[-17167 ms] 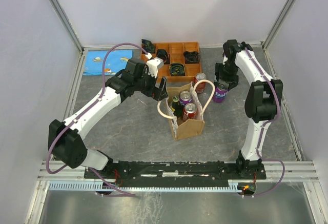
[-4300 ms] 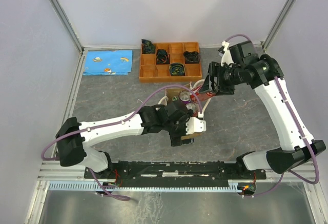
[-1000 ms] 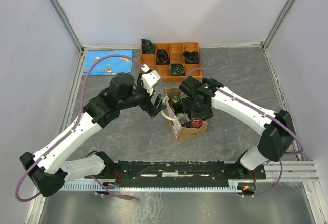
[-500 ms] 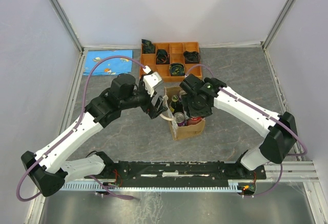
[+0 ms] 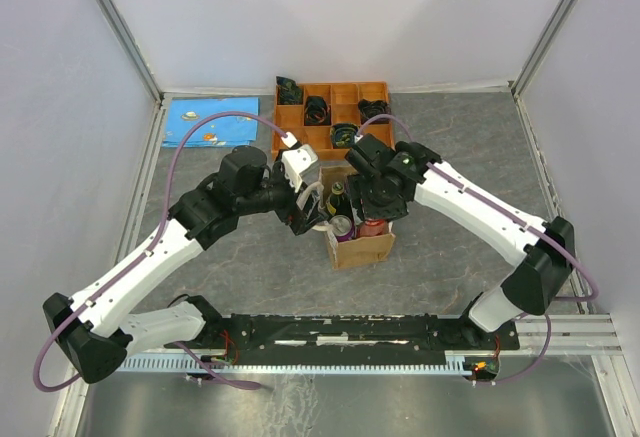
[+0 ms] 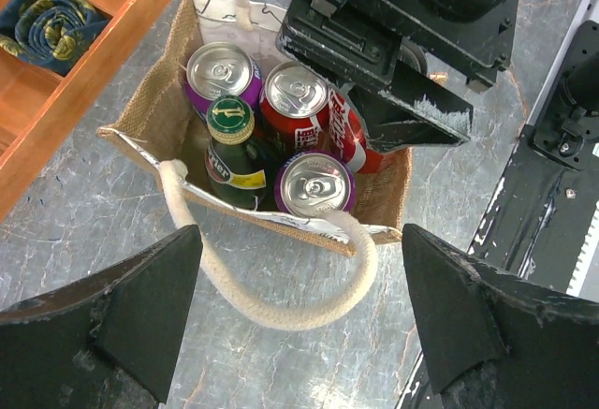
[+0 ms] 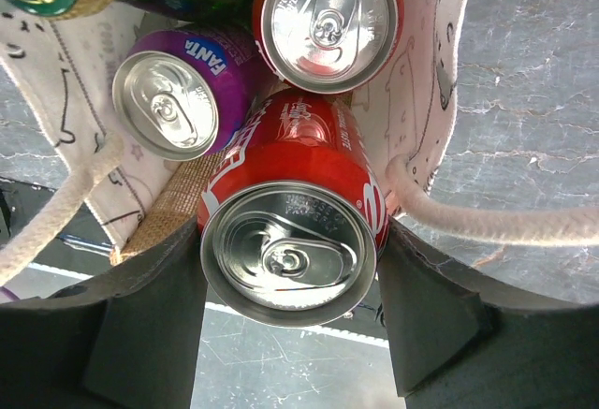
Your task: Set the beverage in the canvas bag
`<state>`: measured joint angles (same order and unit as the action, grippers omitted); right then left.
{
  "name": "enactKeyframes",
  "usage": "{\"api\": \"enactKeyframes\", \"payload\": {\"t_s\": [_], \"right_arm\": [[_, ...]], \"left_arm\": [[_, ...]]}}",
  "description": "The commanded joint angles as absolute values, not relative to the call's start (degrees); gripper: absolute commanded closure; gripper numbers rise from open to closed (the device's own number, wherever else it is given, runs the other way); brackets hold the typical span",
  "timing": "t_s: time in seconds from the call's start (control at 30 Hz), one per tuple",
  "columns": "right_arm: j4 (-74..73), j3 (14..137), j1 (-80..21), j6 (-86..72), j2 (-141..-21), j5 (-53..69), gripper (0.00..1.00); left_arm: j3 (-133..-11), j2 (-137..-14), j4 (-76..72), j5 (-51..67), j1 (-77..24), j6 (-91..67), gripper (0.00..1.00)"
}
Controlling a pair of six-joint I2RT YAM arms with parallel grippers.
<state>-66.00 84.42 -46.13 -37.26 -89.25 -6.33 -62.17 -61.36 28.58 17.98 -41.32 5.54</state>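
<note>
Holding the red cola can (image 7: 290, 241) by its sides, our right hand (image 7: 288, 278) pinches it firmly between both pads. The can leans at a slant over the mouth of the canvas bag (image 5: 358, 248), with its lower end already dipping past the rim beside the cream lining. We judge it partly in but not seated, and it is not yet released.

The bag stands upright on the tabletop (image 5: 430, 277), just in front of the orange tray (image 5: 385, 87). Inside it we see four drinks packed close together: an upright red can (image 6: 297, 91), a green bottle (image 6: 229, 119) and two purple cans (image 6: 315, 184).

Our left hand (image 6: 299, 334) hangs spread wide on the other side of the bag, gripping nothing. One rope handle (image 6: 309, 311) droops over the rim below it.

By our reading, the task is near its end. What remains is to lower the tilted can into the gap by the wall, straighten it if there is room, open the right hand and lift clear. The space looks tight, so the can may end up resting against its neighbours rather than standing.
</note>
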Motion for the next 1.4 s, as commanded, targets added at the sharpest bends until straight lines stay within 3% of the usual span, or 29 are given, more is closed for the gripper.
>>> {"api": "enactKeyframes", "payload": {"t_s": [0.0, 1.37], "right_arm": [[-64.07, 90.35, -46.8, -38.06, -88.62, -8.54, 1.0], [-48.21, 71.84, -47.72, -38.94, -88.84, -7.21, 0.98]], "left_arm": [[-62.06, -60.95, 25.96, 19.66, -41.09, 6.31, 0.07], [-61.87, -62.07, 25.68, 20.65, -41.04, 6.49, 0.07]]}}
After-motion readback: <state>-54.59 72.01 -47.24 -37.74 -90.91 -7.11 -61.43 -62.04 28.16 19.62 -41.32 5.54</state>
